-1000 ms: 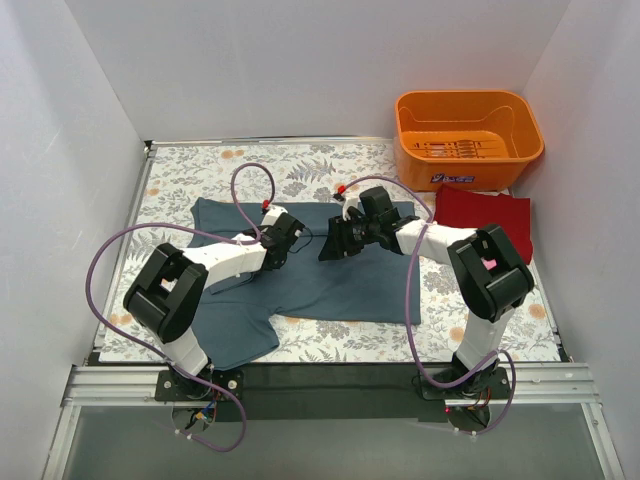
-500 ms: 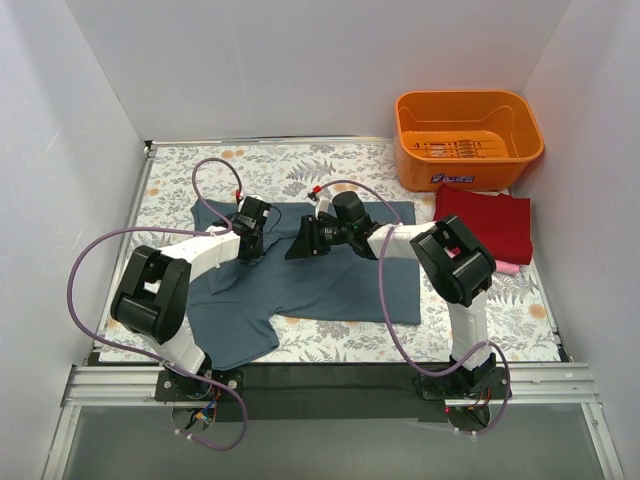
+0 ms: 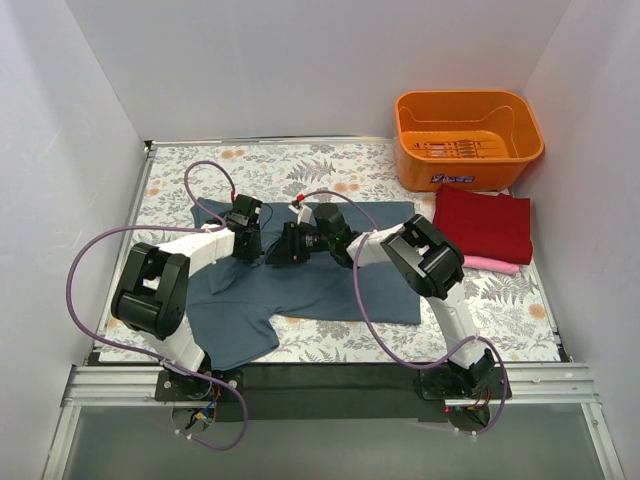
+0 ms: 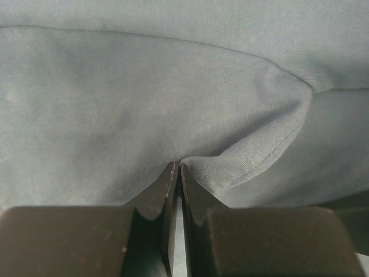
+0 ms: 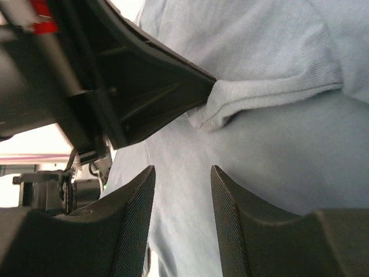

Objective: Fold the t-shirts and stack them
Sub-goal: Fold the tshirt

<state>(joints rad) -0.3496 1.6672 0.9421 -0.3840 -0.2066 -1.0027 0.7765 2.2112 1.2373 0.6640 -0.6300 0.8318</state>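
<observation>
Blue shirt (image 3: pixel 340 285): flat on table (image 3: pixel 300 170). Left gripper (image 4: pixel 176 172): fingers pinching its fold. Right gripper (image 5: pixel 182 173): fingers spread, just beside. Red shirt (image 3: pixel 485 222): folded, atop pink shirt (image 3: pixel 490 264).

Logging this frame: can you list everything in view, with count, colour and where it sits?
blue-grey t-shirt: one, slate blue-grey, spread across the middle of the table, not yet folded.
dark red t-shirt: one, dark red, folded, right side, on the near side of the basket.
pink t-shirt: one, pink, only an edge showing at the dark red one's near edge.
basket: one, orange, far right corner.
table: one, floral cover.
cables: two, purple, looping off the arms.
left gripper: shut, pinching a fold of the blue-grey t-shirt.
right gripper: open, over the same shirt, beside that pinch.
</observation>
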